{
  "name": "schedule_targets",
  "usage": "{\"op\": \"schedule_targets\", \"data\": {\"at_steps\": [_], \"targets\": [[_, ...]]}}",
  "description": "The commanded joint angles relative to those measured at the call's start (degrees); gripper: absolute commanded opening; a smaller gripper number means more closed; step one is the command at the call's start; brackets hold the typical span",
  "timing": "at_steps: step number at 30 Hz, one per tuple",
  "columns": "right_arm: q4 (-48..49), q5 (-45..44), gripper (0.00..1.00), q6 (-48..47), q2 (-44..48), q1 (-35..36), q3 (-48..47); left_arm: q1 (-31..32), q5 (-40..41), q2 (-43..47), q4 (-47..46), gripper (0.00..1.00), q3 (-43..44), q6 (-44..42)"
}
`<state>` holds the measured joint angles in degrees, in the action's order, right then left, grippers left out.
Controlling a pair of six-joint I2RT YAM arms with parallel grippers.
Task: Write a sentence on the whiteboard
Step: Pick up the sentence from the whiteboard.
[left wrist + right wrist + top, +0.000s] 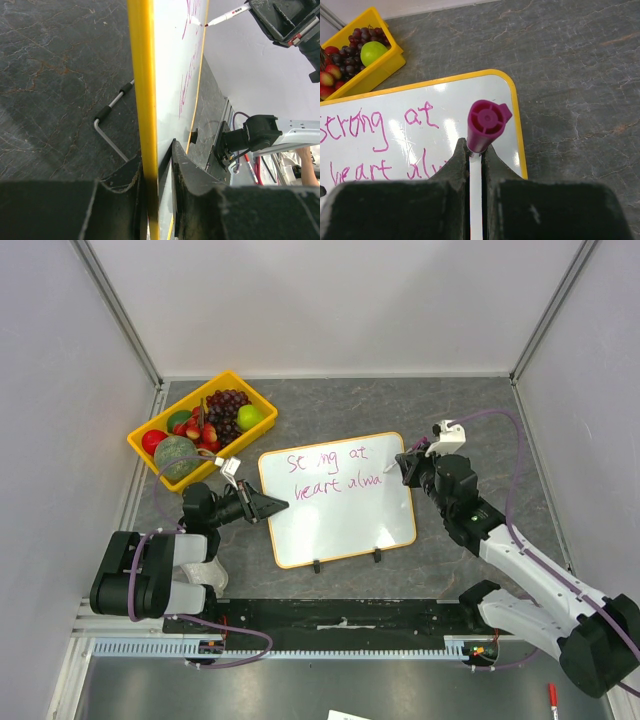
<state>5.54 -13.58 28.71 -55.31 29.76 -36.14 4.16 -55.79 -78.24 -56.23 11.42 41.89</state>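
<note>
From above, the whiteboard (340, 525) stands propped mid-counter (470, 420), the left claw (278, 506) clamped on its left edge. The sentence (335, 472) reads up to "alwa". The left wrist view shows the marker (227, 16) tip at the board. In the right wrist view, the right claw (476, 150) pinches the marker. Its tip is hidden, probably touching. Next comes finishing "always", which calls for light, steady pressure.

Black-and-white arms (530, 565) (purple cables (517, 445))
</note>
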Motion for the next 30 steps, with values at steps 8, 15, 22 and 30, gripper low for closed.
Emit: {"op": "schedule_targets", "data": {"at_steps": [8,15,22,30], "targets": [[3.25,-0.30,0.00,-0.41,-0.24,-0.49,0.89,0.23,2.18,-0.78,0.59,0.02,0.62,-4.62],[2.63,0.22,0.00,-0.58,0.29,-0.75,3.35,0.32,2.18,-0.78,0.59,0.02,0.62,-4.62],[1.05,0.93,0.00,-0.32,2.66,-0.67,5.64,0.23,2.18,-0.78,0.59,0.02,0.62,-4.62],[0.08,0.93,0.00,0.65,4.86,-0.67,4.42,0.23,2.09,-0.86,0.59,0.02,0.62,-4.62]]}}
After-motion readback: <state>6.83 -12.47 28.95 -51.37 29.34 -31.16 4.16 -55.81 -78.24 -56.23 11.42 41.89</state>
